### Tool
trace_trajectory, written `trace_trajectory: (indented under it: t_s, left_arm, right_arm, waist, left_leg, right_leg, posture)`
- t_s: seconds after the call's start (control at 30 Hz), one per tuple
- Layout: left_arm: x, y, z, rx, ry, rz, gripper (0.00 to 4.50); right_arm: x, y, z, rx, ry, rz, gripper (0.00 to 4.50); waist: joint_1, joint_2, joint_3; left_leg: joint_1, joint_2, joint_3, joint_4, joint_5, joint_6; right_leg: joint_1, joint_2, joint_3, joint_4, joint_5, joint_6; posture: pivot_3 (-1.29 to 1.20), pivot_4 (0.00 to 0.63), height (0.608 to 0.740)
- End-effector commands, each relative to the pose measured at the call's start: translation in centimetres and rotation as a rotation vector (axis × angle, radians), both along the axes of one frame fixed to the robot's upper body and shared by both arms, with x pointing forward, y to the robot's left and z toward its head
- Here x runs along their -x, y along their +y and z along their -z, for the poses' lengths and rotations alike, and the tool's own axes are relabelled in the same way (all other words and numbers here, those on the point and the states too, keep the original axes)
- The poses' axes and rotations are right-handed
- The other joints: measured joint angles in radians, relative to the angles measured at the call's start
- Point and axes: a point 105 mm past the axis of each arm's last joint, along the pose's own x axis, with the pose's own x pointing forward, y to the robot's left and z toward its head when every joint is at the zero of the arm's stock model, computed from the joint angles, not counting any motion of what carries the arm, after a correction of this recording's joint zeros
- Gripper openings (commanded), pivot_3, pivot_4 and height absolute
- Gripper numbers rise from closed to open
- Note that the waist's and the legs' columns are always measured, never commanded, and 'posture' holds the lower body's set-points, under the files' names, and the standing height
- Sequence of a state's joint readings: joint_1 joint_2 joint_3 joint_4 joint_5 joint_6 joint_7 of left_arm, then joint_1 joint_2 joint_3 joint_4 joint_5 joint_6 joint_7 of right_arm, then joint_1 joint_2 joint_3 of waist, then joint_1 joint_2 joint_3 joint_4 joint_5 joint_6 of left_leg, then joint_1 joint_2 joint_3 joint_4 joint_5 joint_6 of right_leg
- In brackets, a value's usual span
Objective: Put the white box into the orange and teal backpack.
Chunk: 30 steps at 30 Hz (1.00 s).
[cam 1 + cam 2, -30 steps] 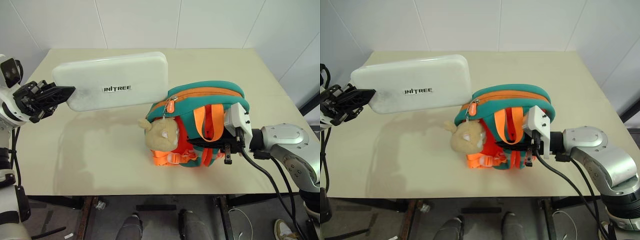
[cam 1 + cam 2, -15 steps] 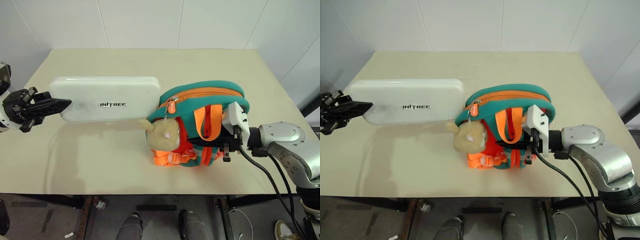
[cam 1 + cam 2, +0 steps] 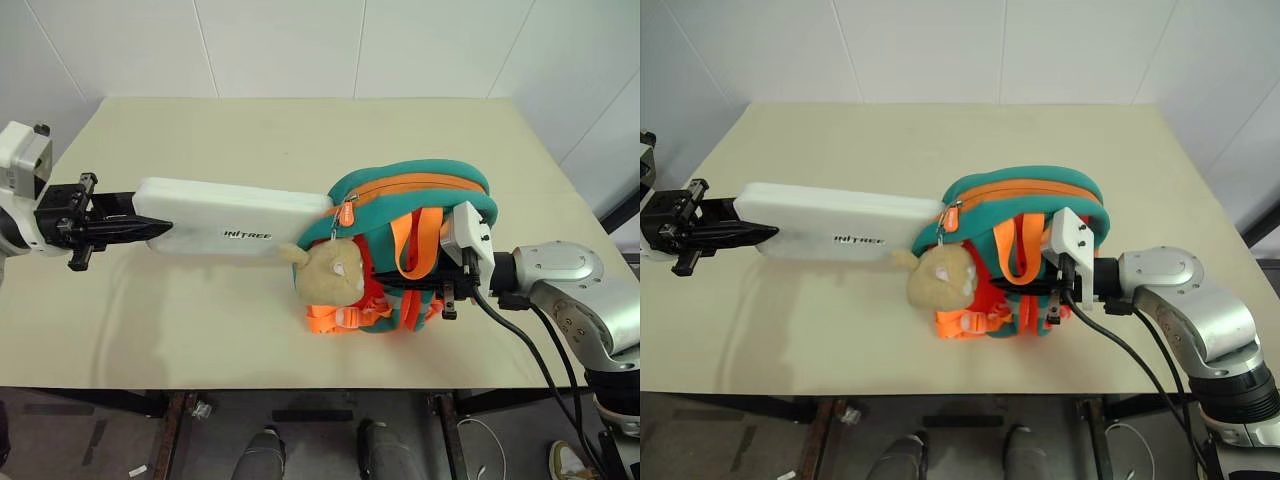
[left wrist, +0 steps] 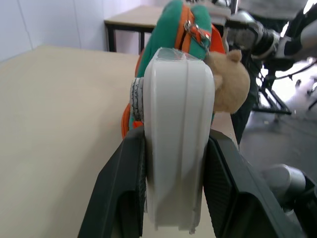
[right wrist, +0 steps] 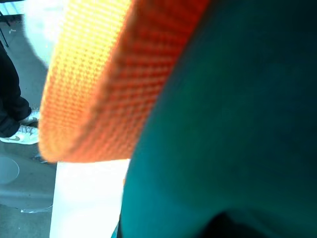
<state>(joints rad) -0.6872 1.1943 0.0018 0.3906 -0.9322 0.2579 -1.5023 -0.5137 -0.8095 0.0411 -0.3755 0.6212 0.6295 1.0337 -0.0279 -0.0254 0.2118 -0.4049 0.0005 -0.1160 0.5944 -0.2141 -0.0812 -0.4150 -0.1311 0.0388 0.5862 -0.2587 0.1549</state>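
- As the left pincer (image 3: 128, 225) clamped one short end of the white box (image 3: 230, 217), the box lay nearly level above the desk (image 3: 200, 130), its far end touching the zippered top edge of the orange and teal backpack (image 3: 420, 195).
- Doing this step well looked to call for keeping the box flat and in line with the zipper opening, then sliding it straight in, so that its rounded corner would not snag on the teal rim or on the plush toy (image 3: 328, 270) just below.
- The backpack stood on the desk near its front edge, straps facing the camera, with the right pincer (image 3: 452, 290) pressed against its strap side; that pincer's fingers were together, apparently on an orange strap (image 5: 99, 74).
- The left arm reached in from the desk's left edge, its pincer pointing sideways toward the backpack.
- The right arm came in from the opposite side, pointing back toward the left and slightly downward, seemingly bracing the backpack against the push.
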Motion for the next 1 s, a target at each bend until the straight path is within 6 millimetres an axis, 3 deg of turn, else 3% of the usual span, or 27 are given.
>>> trace_trajectory:
  t_s: [0.03,0.37,0.5,0.67,0.77,0.87,1.0]
  left_arm:
    - [1.1,-1.3,-0.6,-0.110,-0.070,0.148,1.24]
    - [-0.7,-3.5,-0.6,-0.351,-0.187,0.160,1.24]
    - [-1.3,-5.3,-2.6,-0.233,-0.192,0.146,1.24]
    - [-0.5,-7.0,-2.2,-0.237,-0.087,0.195,1.24]
    - [-0.4,-7.1,-2.0,-0.260,-0.072,0.189,1.24]
    - [0.3,-7.4,-3.2,-0.187,-0.067,0.230,1.24]
    - [0.5,-5.4,-3.6,-0.196,-0.068,0.165,1.24]
  right_arm:
    - [0.0,0.2,0.1,0.011,-0.006,-0.001,0.00]
    - [-0.2,0.1,0.0,0.012,-0.009,0.006,0.00]
    - [-0.2,0.0,0.0,0.014,-0.009,0.008,0.00]
    - [-0.3,0.2,0.0,0.011,-0.012,0.002,0.00]
    - [-0.2,0.2,0.0,0.009,-0.013,0.000,0.00]
    - [-0.2,0.2,0.1,0.010,-0.013,-0.001,0.00]
    - [-0.1,0.1,0.1,0.008,-0.015,0.000,0.00]
  waist:
    - [0.000,0.000,0.000]
    - [0.001,0.000,0.000]
    - [0.006,0.000,0.000]
    - [0.003,0.000,0.000]
    - [0.003,0.000,0.000]
    - [0.003,0.000,0.000]
    - [0.000,0.000,0.000]
  left_leg:
    - [0.000,0.000,0.000,0.000,0.000,0.000]
    - [0.000,0.000,0.000,0.001,0.000,0.000]
    - [0.000,0.000,0.000,0.002,0.000,0.000]
    - [0.000,0.000,0.000,0.003,0.000,0.000]
    - [0.000,0.000,0.000,0.003,0.000,0.000]
    - [0.000,0.000,0.000,0.003,0.000,0.001]
    - [0.000,0.000,0.000,0.003,0.000,0.001]
  right_leg:
    - [0.000,0.000,0.000,0.000,0.000,0.000]
    - [0.001,0.000,0.000,0.001,0.003,0.005]
    - [0.001,0.000,0.000,0.002,0.003,0.006]
    - [0.002,0.000,0.000,0.001,0.003,0.007]
    - [0.001,0.000,0.000,0.003,0.005,0.012]
    - [0.002,0.000,0.000,0.003,0.005,0.013]
    - [0.001,0.000,0.000,0.003,0.005,0.013]
  posture:
    - [0.00,0.150,0.740]
    - [0.00,0.150,0.740]
    - [0.00,0.150,0.740]
    - [0.00,0.150,0.740]
    - [0.00,0.150,0.740]
    - [0.00,0.150,0.740]
    - [0.00,0.150,0.740]
